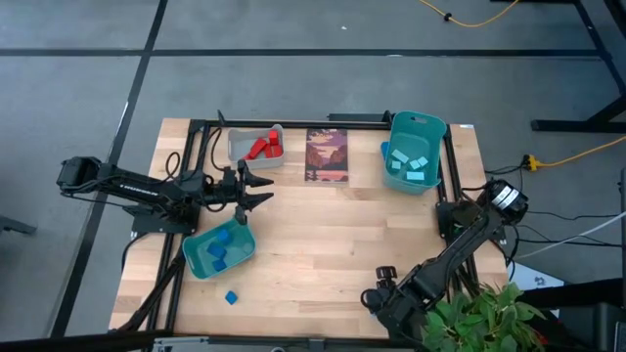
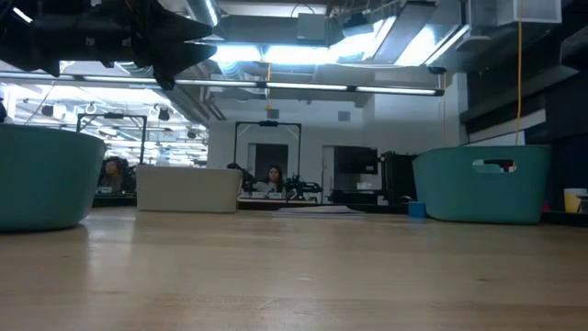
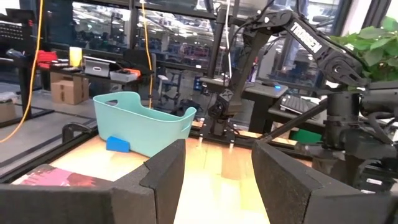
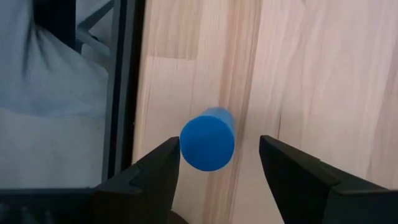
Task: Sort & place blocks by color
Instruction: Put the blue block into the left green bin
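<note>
My left gripper (image 1: 256,191) is open and empty, up in the air just past the far rim of a teal bin (image 1: 220,249) that holds several dark blue blocks (image 1: 223,246). My right gripper (image 4: 217,155) is open near the table's front edge (image 1: 383,282), pointing down. Its fingers stand on either side of a dark blue cylinder block (image 4: 208,138) on the table. There is a clear gap to one finger, and the other finger is close beside the block. One more dark blue block (image 1: 231,297) lies on the table in front of the left bin.
A grey bin (image 1: 256,145) with red blocks (image 1: 262,147) stands at the back. To its right are a dark picture card (image 1: 328,154) and a teal bin (image 1: 413,161) with cyan blocks; a blue block (image 3: 118,144) lies beside that bin. A green plant (image 1: 479,318) overhangs the front right corner.
</note>
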{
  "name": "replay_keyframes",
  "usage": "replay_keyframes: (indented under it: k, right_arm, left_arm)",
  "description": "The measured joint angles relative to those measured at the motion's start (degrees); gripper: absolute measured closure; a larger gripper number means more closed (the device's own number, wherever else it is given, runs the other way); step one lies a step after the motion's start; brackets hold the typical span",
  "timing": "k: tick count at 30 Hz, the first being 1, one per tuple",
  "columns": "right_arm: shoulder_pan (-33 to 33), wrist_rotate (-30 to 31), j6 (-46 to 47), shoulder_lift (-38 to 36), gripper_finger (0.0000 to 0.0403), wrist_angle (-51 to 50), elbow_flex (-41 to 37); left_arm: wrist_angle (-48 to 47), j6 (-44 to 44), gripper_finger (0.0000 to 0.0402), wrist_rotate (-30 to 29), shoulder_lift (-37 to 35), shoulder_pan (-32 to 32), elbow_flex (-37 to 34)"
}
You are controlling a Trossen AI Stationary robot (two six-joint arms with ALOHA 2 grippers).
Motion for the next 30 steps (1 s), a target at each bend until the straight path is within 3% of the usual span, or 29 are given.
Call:
replay_keyframes:
  k: [24, 30]
  right_arm:
    - [-0.3, -2.0, 0.2, 4.8, 0.0180, 2.2, 0.0]
    - [-0.5, -1.9, 0.5, 4.8, 0.0198, 2.6, 0.0]
  left_arm:
    - [0.0, 0.0, 0.0223, 0.0, 0.0, 0.0, 0.0]
    - [0.0, 0.0, 0.0223, 0.0, 0.0, 0.0, 0.0]
